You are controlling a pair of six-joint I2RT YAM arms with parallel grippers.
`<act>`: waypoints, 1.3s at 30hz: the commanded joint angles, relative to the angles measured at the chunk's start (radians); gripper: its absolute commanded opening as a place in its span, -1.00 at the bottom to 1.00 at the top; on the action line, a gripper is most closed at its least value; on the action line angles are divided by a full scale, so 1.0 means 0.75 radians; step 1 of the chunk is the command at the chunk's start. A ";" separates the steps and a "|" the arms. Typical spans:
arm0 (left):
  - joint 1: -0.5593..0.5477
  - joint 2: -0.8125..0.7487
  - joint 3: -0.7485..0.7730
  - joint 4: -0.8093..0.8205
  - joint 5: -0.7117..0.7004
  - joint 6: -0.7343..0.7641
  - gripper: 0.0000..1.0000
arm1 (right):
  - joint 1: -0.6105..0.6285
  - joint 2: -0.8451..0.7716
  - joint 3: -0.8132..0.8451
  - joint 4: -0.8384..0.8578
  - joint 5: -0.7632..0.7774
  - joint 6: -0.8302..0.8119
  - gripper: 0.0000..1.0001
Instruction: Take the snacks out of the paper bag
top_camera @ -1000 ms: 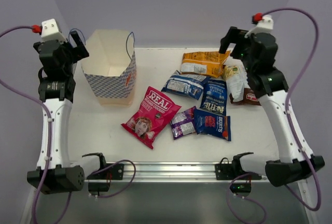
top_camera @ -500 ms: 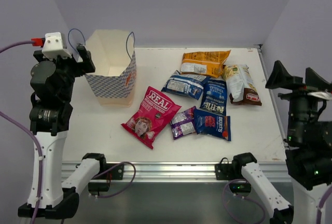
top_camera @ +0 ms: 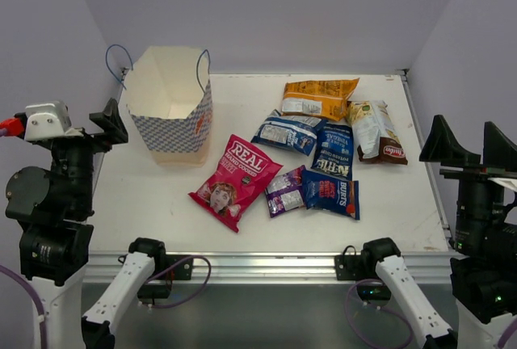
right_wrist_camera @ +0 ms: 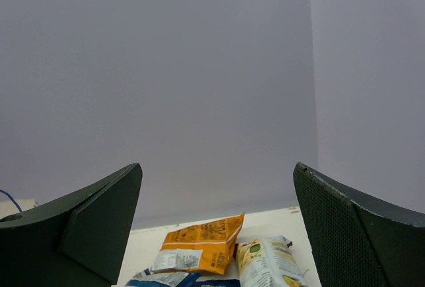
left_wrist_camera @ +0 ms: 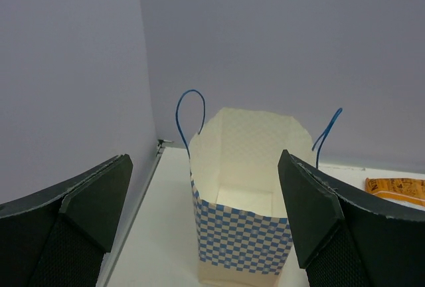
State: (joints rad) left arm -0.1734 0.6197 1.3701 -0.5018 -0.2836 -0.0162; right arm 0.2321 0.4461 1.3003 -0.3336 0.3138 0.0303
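Observation:
The blue-and-white checked paper bag [top_camera: 170, 111] stands upright and open at the back left; its cream inside shows no packet in the left wrist view [left_wrist_camera: 242, 240]. All the snacks lie on the table to its right: the pink "REAL" packet [top_camera: 236, 179], the orange one [top_camera: 319, 97], the brown-and-cream one [top_camera: 376, 131], two blue-white ones [top_camera: 287, 132] [top_camera: 333, 149], the "Burts" packet [top_camera: 329, 193] and the small purple one [top_camera: 284, 191]. My left gripper [top_camera: 97, 127] [left_wrist_camera: 204, 159] is open and empty, off the table's left side, facing the bag. My right gripper [top_camera: 470, 143] [right_wrist_camera: 218, 167] is open and empty, off the right side.
The white table [top_camera: 145, 203] has a metal rail along its near edge [top_camera: 258, 264]. Lilac walls close in the back and both sides. The right wrist view shows the orange packet [right_wrist_camera: 199, 240] and the brown-and-cream packet [right_wrist_camera: 269, 264] far ahead.
Both arms have pulled back and up toward the near edge, the left away from the bag, the right away from above the snacks. The bag and packets have not moved.

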 commanded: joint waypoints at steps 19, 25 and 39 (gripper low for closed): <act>-0.018 0.016 -0.082 0.049 -0.094 0.044 1.00 | 0.016 0.002 -0.050 0.040 -0.032 -0.030 0.98; -0.018 0.018 -0.107 0.060 -0.076 0.044 1.00 | 0.016 -0.014 -0.069 0.060 -0.046 -0.030 0.98; -0.018 0.037 -0.317 0.162 0.000 -0.025 1.00 | 0.016 0.137 -0.150 0.079 -0.161 0.127 0.98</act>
State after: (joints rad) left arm -0.1799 0.6247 1.3109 -0.5018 -0.3454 -0.0055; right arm 0.2420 0.4450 1.2655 -0.3290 0.2966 0.0223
